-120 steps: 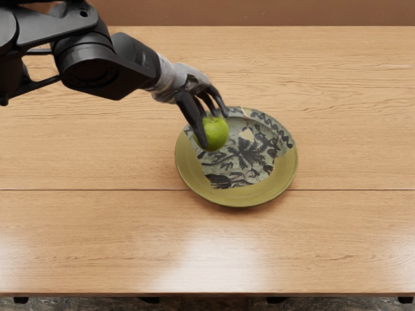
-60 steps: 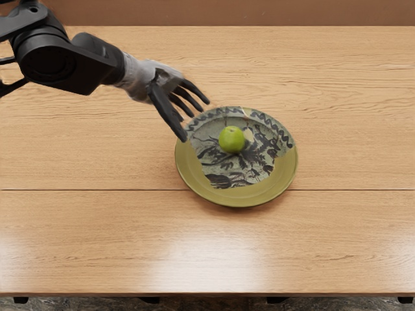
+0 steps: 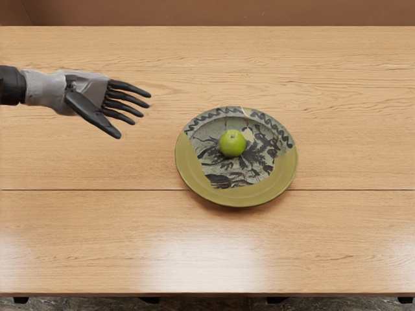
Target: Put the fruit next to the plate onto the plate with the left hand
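Note:
A small green fruit (image 3: pixel 232 143) lies near the middle of a round olive-rimmed plate (image 3: pixel 194 178) with a dark leaf pattern. My left hand (image 3: pixel 120 107) hovers over the table well to the left of the plate, apart from it. Its dark fingers (image 3: pixel 130 88) are spread and point right toward the plate, and they hold nothing. The left forearm comes in from the left edge. No right arm shows.
The wooden table (image 3: pixel 207 246) runs across the whole view, with a seam line passing under the front part of the plate. Its front edge lies near the bottom of the picture and a brown wall (image 3: pixel 207 11) stands behind the far edge.
My left hand let go of the fruit over the plate and drew back to the left with fingers spread. The fruit rolled slightly to the plate's middle and lies there.

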Robot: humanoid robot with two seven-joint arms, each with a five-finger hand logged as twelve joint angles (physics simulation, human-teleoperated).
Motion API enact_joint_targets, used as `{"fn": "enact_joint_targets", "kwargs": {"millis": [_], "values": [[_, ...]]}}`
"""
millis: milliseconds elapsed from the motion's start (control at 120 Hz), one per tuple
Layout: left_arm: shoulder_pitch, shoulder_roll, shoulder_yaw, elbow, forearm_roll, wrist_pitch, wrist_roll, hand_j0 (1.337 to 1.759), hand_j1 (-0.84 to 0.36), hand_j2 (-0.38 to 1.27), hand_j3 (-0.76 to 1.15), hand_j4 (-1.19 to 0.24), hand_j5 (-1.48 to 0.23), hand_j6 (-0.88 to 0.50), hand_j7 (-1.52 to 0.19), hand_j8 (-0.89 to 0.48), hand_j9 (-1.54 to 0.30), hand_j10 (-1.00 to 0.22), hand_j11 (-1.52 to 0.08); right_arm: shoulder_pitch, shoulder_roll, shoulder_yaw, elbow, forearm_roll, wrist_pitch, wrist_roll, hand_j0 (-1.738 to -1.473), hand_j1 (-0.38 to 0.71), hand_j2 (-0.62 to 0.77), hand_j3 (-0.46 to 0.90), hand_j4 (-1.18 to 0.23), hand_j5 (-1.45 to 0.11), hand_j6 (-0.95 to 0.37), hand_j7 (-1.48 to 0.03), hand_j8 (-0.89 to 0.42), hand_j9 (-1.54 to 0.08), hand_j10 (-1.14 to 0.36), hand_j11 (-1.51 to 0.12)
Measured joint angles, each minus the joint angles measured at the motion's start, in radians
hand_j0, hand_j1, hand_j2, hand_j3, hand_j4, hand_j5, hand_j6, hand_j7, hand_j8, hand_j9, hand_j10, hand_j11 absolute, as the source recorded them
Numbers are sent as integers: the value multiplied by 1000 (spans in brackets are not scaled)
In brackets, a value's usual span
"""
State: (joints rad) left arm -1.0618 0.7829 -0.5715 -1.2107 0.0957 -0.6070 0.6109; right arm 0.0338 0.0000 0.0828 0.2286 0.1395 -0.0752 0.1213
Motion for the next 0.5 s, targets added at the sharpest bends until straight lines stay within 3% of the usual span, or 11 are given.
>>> {"fn": "enact_joint_targets", "kwargs": {"millis": [133,500], "values": [[90,25,-92,12,-4,-3,0,1658,35,54,0,-263,-342,-262,-342,-262,-342,-262,-342,0,0,0,0,0,0,0,-1658,-307,-7,0,-35,-45,-35,-45,-35,-45,-35,-45],[181,57,-161,176,-118,-5,0,1658,40,52,0,-257,-335,-256,-335,-256,-335,-257,-335,7,0,1,0,0,0,0,-1658,-307,-7,0,-35,-45,-35,-45,-35,-45,-35,-45]]}}
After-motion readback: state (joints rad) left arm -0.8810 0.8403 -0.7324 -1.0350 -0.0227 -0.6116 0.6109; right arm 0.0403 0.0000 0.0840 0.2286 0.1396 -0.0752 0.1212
